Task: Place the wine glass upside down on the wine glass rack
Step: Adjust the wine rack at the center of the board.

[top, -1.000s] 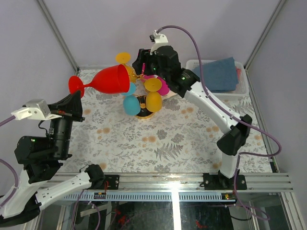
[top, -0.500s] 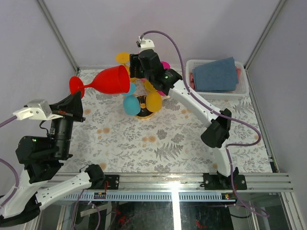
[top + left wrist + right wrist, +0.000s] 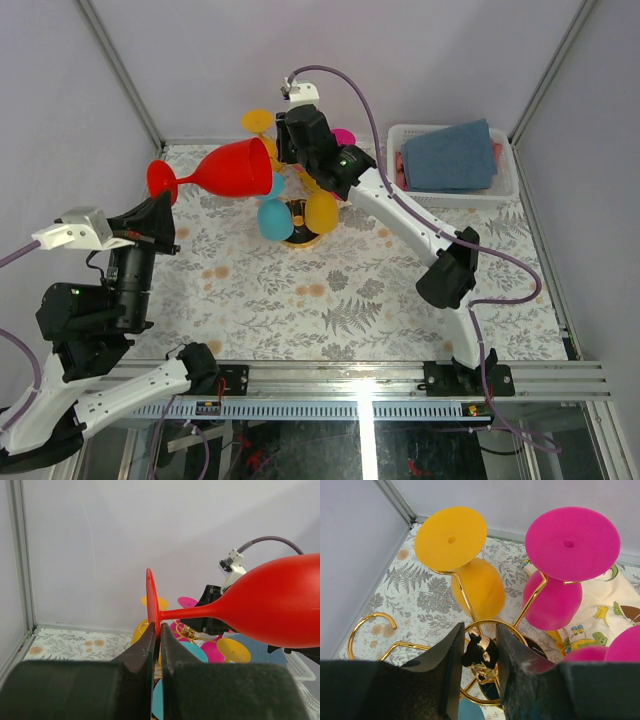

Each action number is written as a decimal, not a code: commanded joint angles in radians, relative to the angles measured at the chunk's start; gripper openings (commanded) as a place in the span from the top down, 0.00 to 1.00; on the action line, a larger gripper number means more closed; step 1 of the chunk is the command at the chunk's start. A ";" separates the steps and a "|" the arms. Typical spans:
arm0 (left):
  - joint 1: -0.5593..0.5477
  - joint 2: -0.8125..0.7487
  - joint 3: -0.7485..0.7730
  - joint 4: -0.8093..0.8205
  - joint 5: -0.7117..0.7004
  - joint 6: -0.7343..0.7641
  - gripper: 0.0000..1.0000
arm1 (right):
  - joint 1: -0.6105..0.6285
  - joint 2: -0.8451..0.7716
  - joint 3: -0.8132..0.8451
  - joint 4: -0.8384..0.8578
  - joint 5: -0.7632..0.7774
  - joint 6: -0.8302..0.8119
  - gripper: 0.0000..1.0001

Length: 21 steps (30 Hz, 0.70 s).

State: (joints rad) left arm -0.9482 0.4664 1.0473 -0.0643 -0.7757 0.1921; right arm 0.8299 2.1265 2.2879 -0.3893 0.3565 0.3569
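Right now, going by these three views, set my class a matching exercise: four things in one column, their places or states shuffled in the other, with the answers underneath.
Things
1. red wine glass
2. yellow glass
3. blue cloth
4. right gripper

Places or states
A. lying in the white bin
B. jaws on either side of the top knob of the wine glass rack
C. hanging upside down on a rack arm
D. held sideways in the air, its foot pinched in the left gripper

Pairs: 1-D, 2-C, 3-A, 4-B
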 commanded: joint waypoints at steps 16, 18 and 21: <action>0.002 -0.006 -0.005 0.024 -0.017 0.010 1.00 | -0.017 -0.099 -0.014 0.027 -0.215 -0.303 1.00; 0.002 -0.005 -0.005 0.021 -0.015 0.007 1.00 | -0.033 -0.090 0.008 0.014 -0.287 -0.328 1.00; 0.003 -0.011 -0.009 0.022 -0.014 0.003 1.00 | -0.062 -0.062 0.075 -0.030 -0.408 -0.372 1.00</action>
State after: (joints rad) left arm -0.9482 0.4614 1.0447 -0.0669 -0.7822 0.1925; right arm 0.8047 2.0991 2.2620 -0.3843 0.1276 0.1150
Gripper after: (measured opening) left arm 0.010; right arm 0.349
